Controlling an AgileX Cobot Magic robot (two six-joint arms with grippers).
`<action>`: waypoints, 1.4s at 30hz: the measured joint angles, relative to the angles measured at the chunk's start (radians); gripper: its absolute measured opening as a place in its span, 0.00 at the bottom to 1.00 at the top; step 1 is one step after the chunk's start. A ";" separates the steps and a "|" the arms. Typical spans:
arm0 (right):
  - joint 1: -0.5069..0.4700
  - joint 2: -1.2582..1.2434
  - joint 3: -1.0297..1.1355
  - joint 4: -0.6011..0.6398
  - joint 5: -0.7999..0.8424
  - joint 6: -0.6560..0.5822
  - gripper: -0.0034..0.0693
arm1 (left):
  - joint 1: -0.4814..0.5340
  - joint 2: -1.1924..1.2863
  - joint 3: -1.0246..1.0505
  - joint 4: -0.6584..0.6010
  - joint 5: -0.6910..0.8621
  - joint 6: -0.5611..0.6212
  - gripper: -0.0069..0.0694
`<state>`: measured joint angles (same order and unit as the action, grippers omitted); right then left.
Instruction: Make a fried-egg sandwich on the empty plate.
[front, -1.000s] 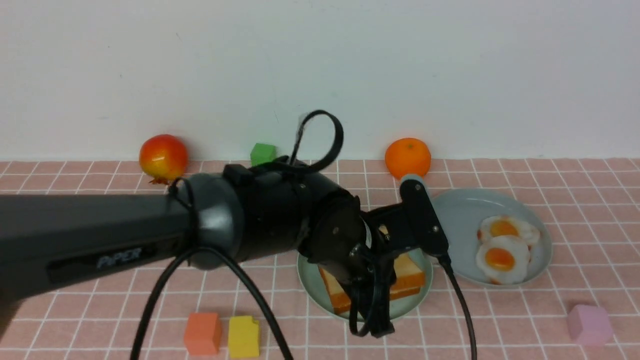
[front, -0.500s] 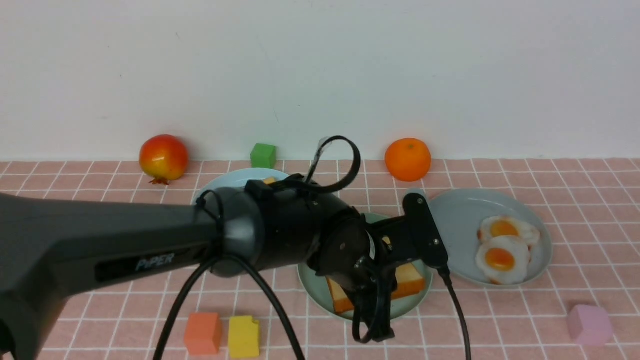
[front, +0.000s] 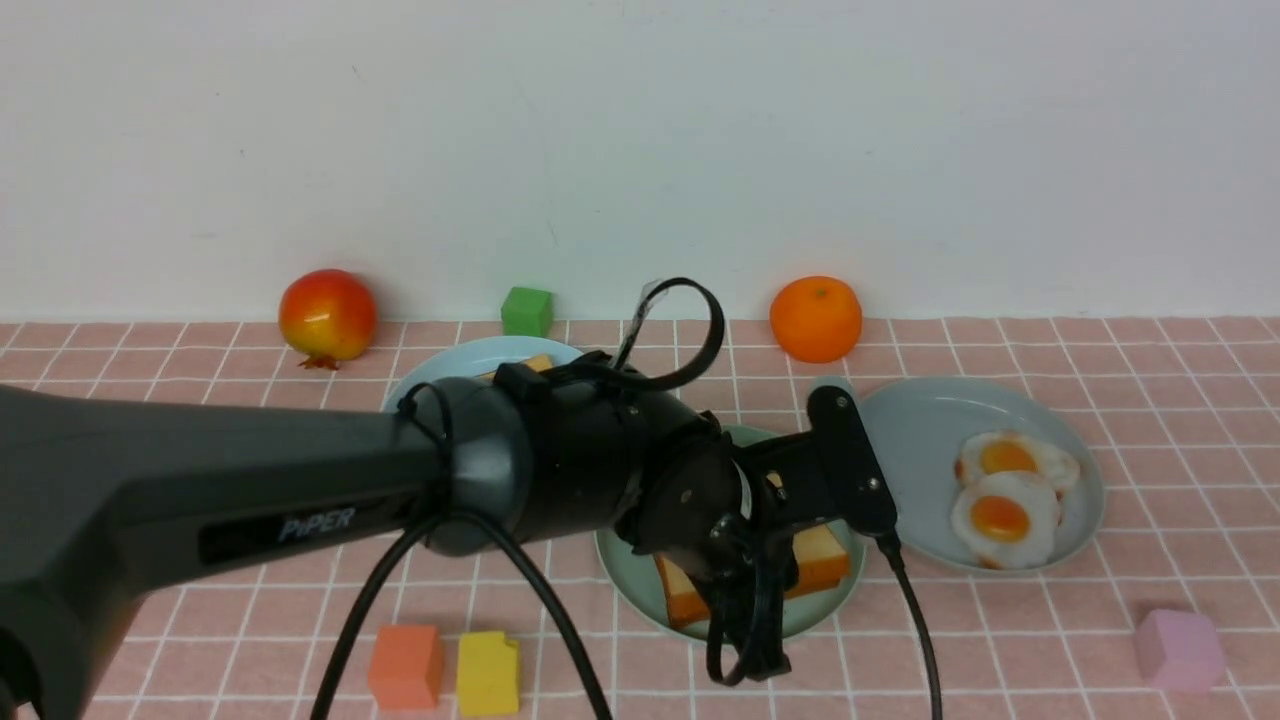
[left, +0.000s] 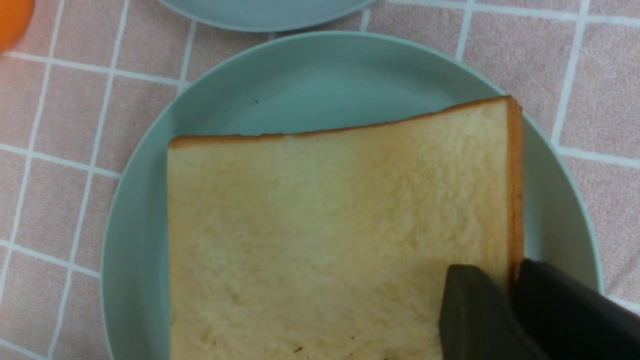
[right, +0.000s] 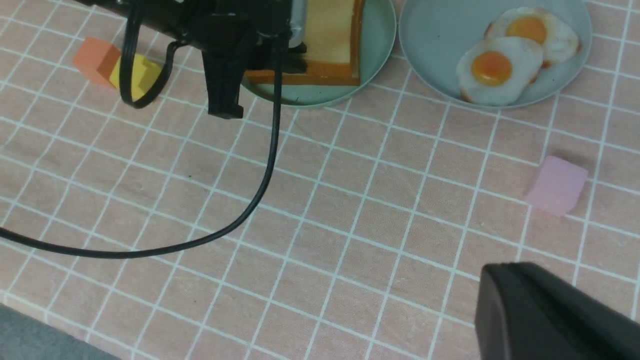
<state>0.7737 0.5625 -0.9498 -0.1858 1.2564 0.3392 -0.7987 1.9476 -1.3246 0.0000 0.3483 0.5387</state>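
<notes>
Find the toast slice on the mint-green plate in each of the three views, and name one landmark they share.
Front view: the toast slice sits low and near centre, mostly hidden behind the left arm.
Left wrist view: it fills most of the picture.
Right wrist view: it is cut by the picture's edge, beside the egg plate.
Shared landmark: the mint-green plate under it.

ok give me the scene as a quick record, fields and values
mint-green plate: holds one toast slice, no egg
left gripper: fingers either side of the slice's crust edge, grip unclear
right gripper: shut, clear of the plates
fried eggs: two, overlapping, on the blue-grey plate to the right
stage: first slice down, egg not yet added
</notes>
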 joint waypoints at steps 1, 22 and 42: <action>0.000 0.000 0.000 0.000 0.000 0.000 0.07 | 0.000 0.000 0.000 0.000 -0.001 0.000 0.36; 0.000 0.000 0.000 0.026 0.000 0.000 0.07 | 0.000 -0.324 0.009 -0.195 0.087 -0.189 0.19; 0.000 0.000 0.000 0.026 0.000 -0.019 0.08 | 0.000 -1.349 0.905 -0.615 -0.285 -0.161 0.11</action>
<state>0.7737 0.5625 -0.9498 -0.1596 1.2564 0.3205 -0.7987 0.5989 -0.4195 -0.6149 0.0633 0.3778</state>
